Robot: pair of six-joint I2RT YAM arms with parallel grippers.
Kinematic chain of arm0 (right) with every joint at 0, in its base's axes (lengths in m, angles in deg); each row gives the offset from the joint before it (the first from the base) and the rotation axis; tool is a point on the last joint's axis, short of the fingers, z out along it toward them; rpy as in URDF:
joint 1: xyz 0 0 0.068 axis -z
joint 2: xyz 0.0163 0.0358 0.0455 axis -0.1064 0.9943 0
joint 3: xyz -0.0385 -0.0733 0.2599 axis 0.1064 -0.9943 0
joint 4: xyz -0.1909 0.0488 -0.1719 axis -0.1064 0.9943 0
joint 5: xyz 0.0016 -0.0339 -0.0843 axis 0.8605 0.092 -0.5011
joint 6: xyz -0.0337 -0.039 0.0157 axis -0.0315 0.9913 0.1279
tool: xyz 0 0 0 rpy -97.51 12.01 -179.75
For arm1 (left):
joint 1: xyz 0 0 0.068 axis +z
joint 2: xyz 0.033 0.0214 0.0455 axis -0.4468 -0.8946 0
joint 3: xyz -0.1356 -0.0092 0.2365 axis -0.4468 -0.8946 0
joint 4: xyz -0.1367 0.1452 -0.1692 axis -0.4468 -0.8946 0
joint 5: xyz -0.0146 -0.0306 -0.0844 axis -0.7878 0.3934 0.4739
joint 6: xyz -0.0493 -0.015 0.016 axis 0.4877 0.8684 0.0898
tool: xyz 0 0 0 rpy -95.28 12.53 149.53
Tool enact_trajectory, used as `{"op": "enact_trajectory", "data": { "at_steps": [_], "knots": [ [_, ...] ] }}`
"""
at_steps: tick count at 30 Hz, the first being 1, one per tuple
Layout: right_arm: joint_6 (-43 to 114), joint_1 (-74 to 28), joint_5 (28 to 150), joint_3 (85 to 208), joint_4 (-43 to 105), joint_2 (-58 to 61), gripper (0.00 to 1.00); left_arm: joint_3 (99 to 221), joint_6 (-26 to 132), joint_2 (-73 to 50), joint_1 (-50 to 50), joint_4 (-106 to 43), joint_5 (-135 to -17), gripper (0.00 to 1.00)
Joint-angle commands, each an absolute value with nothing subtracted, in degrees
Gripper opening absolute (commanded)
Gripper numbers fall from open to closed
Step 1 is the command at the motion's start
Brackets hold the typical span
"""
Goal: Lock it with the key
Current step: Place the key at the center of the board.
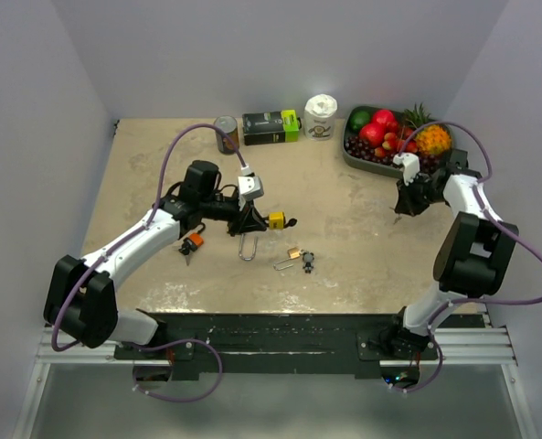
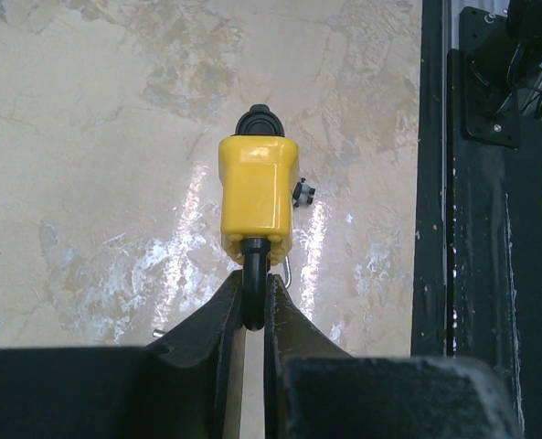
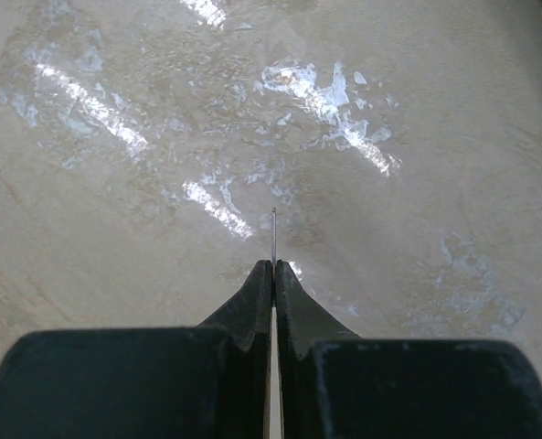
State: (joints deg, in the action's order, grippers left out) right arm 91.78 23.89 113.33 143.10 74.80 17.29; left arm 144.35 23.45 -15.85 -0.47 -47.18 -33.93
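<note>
Over the table (image 1: 362, 256), left tool (image 2: 252, 294) clamps the padlock's (image 2: 257, 197) shackle (image 2: 253, 273), body pointing forward; right tool (image 3: 272, 270) grips key (image 3: 272, 233).

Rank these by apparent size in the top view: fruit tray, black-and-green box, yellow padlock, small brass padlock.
1. fruit tray
2. black-and-green box
3. yellow padlock, partly hidden
4. small brass padlock.
</note>
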Motion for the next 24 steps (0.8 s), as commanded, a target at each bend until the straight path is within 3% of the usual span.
{"op": "enact_trajectory", "data": {
  "at_steps": [1, 19, 22, 23, 24],
  "knots": [
    [88.4, 23.5, 113.1, 142.0, 68.3, 18.5, 0.0, 144.9, 23.6, -14.9, -0.3, -43.5, -33.3, 0.0],
    [78.3, 21.2, 110.6, 145.4, 55.2, 27.3, 0.02, 142.9, 23.6, -15.2, -0.3, -43.6, -36.8, 0.0],
    [78.1, 21.2, 111.7, 146.5, 56.0, 27.5, 0.31, 143.4, 23.8, -16.0, -0.3, -43.9, -36.9, 0.0],
    [78.2, 21.2, 112.3, 147.0, 57.2, 27.2, 0.46, 143.9, 23.9, -16.2, -0.3, -44.1, -36.9, 0.0],
    [78.3, 21.2, 113.0, 147.2, 57.7, 26.8, 0.51, 144.3, 23.9, -16.7, -0.3, -44.4, -36.8, 0.0]
  ]
}}
